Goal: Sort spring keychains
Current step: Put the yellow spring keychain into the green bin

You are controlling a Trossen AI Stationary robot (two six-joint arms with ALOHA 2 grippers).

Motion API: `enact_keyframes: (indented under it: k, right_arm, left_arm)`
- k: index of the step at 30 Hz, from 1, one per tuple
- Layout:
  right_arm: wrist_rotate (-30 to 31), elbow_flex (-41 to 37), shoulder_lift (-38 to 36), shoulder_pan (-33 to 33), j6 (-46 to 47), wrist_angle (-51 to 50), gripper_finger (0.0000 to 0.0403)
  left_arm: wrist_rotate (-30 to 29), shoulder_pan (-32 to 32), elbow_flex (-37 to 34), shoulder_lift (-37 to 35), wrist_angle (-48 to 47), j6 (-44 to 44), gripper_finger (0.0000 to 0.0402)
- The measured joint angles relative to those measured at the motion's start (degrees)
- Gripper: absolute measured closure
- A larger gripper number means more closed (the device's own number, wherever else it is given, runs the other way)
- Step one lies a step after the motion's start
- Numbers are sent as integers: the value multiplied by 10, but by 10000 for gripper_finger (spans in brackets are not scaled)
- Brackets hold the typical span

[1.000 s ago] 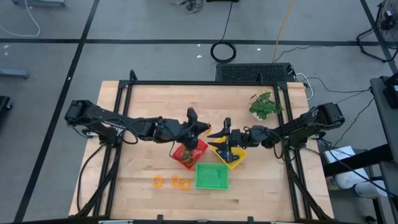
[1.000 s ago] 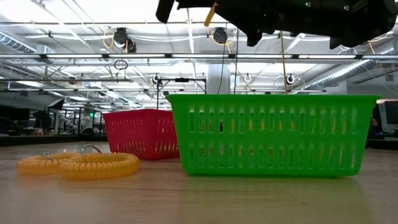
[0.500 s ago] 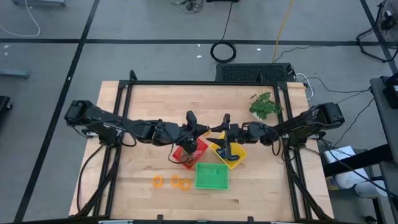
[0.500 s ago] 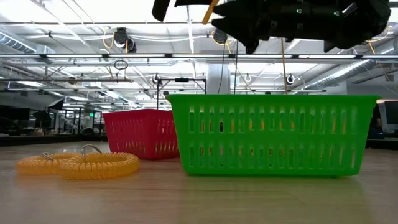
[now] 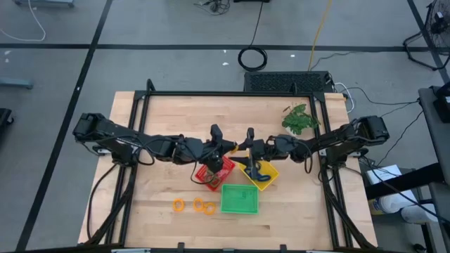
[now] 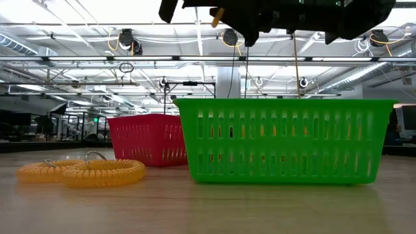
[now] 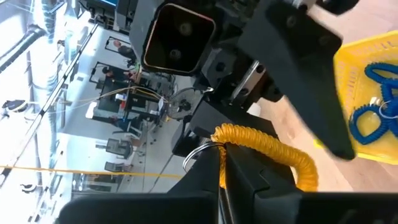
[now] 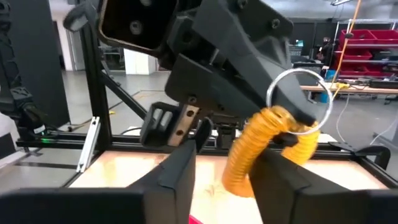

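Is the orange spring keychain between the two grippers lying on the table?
No, the orange spring keychain is held up in the air, pinched in the left gripper in front of the right gripper.

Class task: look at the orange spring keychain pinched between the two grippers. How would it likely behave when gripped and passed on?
The orange spring keychain bends in an arc, so it is probably springy, not stiff. It hangs from the left gripper alone, so likely light. Its metal ring may swing freely.
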Motion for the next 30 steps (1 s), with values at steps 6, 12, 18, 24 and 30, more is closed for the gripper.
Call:
enact_keyframes:
  k: [6, 12, 18, 24, 30]
  right_arm:
    - [0, 0, 0, -2, -31, -2, 372]
    - [1, 0, 0, -1, -42, -3, 394]
    - [2, 0, -9, -1, -44, -24, 399]
    - [34, 0, -47, 3, -50, -83, 400]
    - [31, 0, -94, 17, -38, -155, 401]
  left_arm:
    - [0, 0, 0, 0, -4, -33, 375]
    - [0, -1, 0, 0, -3, -100, 358]
    - [-37, -5, 0, -9, 2, -245, 352]
    - [-46, 8, 1, -57, -67, -427, 277]
    - [-47, 16, 1, -94, -116, -482, 181]
